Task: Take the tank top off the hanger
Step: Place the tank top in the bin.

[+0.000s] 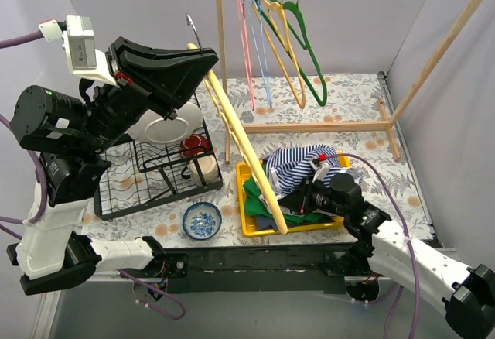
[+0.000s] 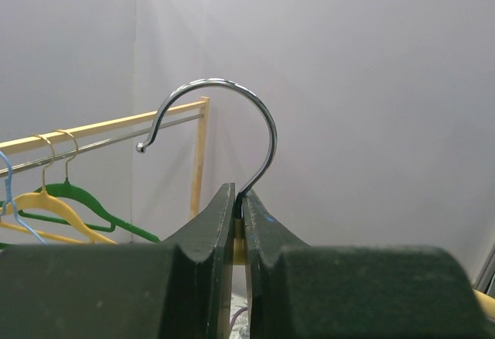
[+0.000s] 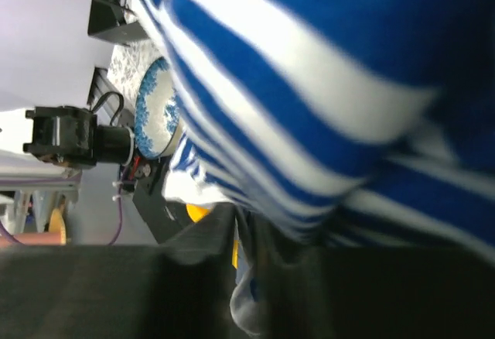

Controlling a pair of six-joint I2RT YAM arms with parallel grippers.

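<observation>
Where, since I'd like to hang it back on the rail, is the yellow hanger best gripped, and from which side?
Pinch the yellow hanger at the neck just under its metal hook, from the left, as the left end effector does: thin stem, and the hook stays free.

Showing bright, even, diffuse light, throwing only faint shadows. Glinting mildly along the hanger hook [image 2: 267, 122]. Blurring badly in the right wrist view (striped tank top [image 3: 309, 107] too close).
</observation>
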